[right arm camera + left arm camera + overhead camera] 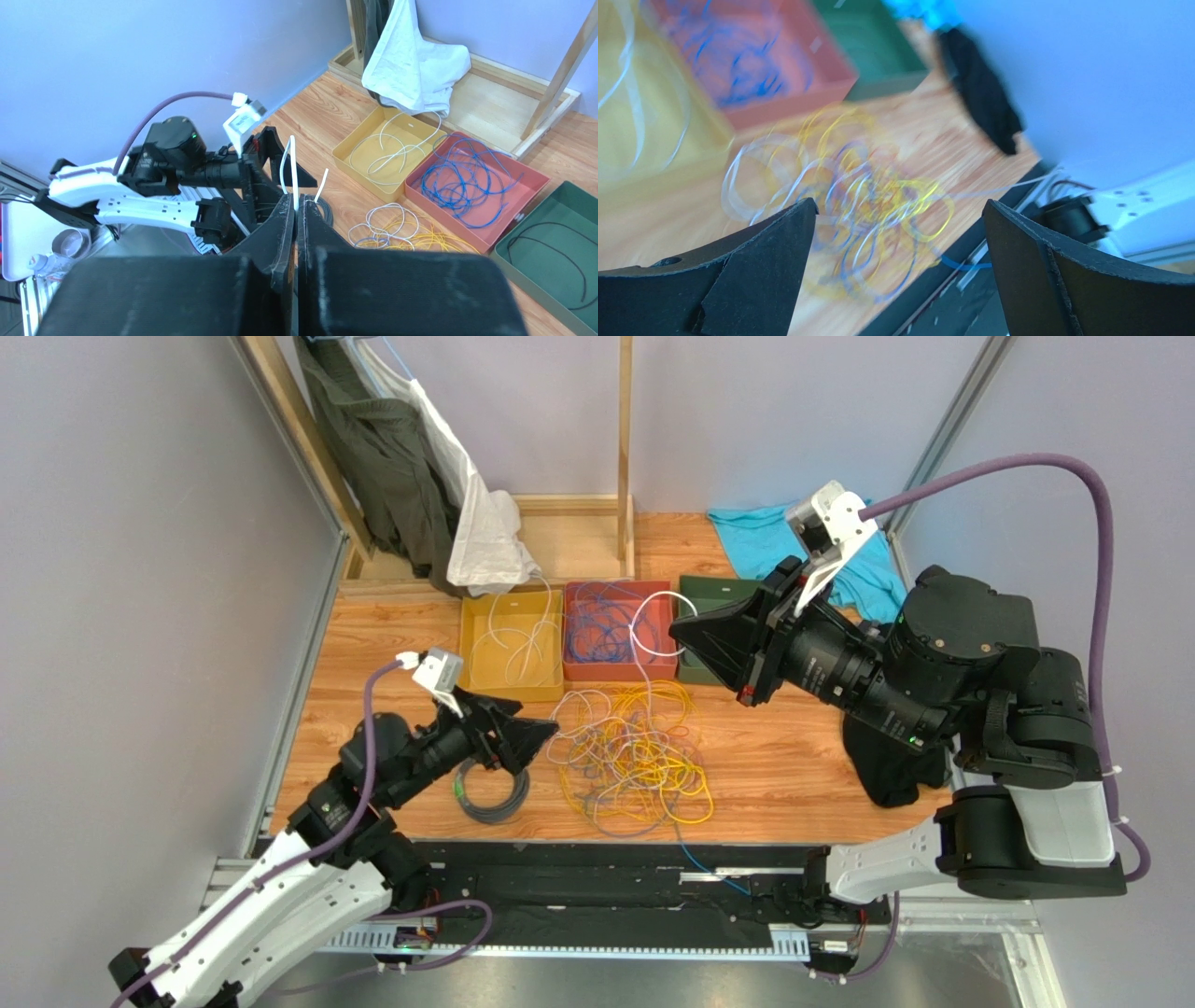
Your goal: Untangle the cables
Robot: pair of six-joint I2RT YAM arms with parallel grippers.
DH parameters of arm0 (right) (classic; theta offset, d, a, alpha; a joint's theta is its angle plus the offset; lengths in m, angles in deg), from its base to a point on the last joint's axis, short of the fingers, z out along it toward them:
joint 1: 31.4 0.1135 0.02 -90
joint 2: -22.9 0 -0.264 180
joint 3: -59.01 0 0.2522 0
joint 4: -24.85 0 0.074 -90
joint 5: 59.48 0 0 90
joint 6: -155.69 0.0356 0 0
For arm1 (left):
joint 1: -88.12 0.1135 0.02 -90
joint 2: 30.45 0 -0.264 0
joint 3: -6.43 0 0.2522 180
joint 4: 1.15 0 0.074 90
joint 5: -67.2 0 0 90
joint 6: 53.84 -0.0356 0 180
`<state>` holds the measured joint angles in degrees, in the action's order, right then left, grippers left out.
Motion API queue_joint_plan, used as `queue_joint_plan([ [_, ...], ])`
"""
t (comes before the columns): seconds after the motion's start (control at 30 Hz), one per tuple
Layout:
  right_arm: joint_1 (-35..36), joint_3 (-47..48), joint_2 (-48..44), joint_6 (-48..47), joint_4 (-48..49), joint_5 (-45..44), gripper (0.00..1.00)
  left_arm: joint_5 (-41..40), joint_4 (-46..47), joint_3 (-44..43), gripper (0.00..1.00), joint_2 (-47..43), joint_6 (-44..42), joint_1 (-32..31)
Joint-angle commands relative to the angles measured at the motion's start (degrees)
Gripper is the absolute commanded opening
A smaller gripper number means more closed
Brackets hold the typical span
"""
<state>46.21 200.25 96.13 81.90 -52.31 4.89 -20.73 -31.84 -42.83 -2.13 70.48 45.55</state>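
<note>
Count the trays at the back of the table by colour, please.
yellow tray: 1
red tray: 1
green tray: 1
Total: 3 trays

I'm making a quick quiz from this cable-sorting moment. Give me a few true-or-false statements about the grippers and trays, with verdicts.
1. The right gripper is shut on a white cable. True.
2. The left gripper grips a yellow cable. False: its jaws stand wide open with nothing between them, facing the tangled pile.
3. The red tray holds blue cables. True.
4. The yellow tray holds yellow cables. False: the cables lying in it are white cables.
</note>
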Motion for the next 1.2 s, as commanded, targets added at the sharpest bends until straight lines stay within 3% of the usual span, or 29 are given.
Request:
queue_joint_plan([
  [0.0, 0.27, -0.73, 0.16, 1.36, 3.1, -2.06, 0.0, 5.94, 28.33, 7.45, 0.99, -3.88, -4.7, -1.9],
  [0.13, 0.18, -3.55, -0.28, 3.48, 3.72, -2.15, 0.0, 8.56, 33.61, 5.28, 0.99, 4.52, -9.27, -5.93],
  [0.3, -0.08, -4.17, 1.21, 4.89, 3.72, -2.06, 0.0, 4.35, 38.37, 1.94, 0.99, 13.15, -19.54, -16.31],
  [0.4, -1.84, -4.61, 2.09, 5.94, 4.24, -1.18, 0.0, 3.13, 41.0, 2.28, 0.99, 17.47, -21.32, -20.44],
  [0.53, -4.47, -5.84, 3.05, 7.08, 5.39, 1.89, 0.0, 2.33, 48.73, 4.74, 0.99, 19.93, -19.21, -21.68],
  [0.7, -5.88, -5.93, 4.28, 7.35, 6.7, 5.32, 0.0, 1.11, 50.5, 3.87, 0.99, 23.89, -20.08, -21.77],
  [0.77, -6.06, -5.75, 4.46, 7.44, 7.06, 6.46, 0.0, -1.87, 52.17, 3.78, 0.95, 25.99, -20.18, -21.86],
  [0.87, -6.32, -6.01, 4.29, 7.52, 7.5, 6.91, 0.0, -1.8, 53.93, 3.08, 0.71, 27.84, -19.91, -21.77],
  [0.9, -6.32, -6.36, 3.77, 7.61, 7.67, 6.82, 0.0, -1.98, 53.15, 1.77, 0.47, 28.11, -19.65, -21.68],
  [0.97, -6.41, -7.94, 2.8, 7.79, 8.02, 5.77, 0.0, -1.89, 48.76, 0.53, 0.24, 27.5, -19.73, -21.77],
  [1.0, -6.41, -8.65, 1.84, 7.87, 8.37, 5.5, 0.0, -3.63, 46.66, -0.69, 0.0, 26.89, -19.48, -21.77],
  [1.03, -6.41, -10.31, 1.13, 7.96, 8.72, 5.15, 0.04, -4.95, 41.76, -1.23, 0.0, 24.53, -19.04, -21.68],
  [1.07, -6.5, -11.11, 0.6, 8.05, 8.73, 4.45, 0.17, -7.4, 39.89, -1.49, 0.0, 22.85, -19.03, -21.68],
  [1.1, -6.5, -11.81, -0.62, 8.14, 8.82, 4.27, 0.34, -8.99, 37.87, -2.1, 0.0, 20.92, -18.34, -21.59],
  [1.13, -6.5, -12.95, -1.24, 8.4, 8.73, 3.92, 0.6, -11.53, 32.36, -2.89, 0.0, 16.64, -17.2, -21.59],
  [1.17, -6.5, -15.31, -1.95, 8.84, 8.64, 2.79, 0.71, -17.91, 28.48, -4.29, 0.0, 14.68, -16.06, -21.68],
])
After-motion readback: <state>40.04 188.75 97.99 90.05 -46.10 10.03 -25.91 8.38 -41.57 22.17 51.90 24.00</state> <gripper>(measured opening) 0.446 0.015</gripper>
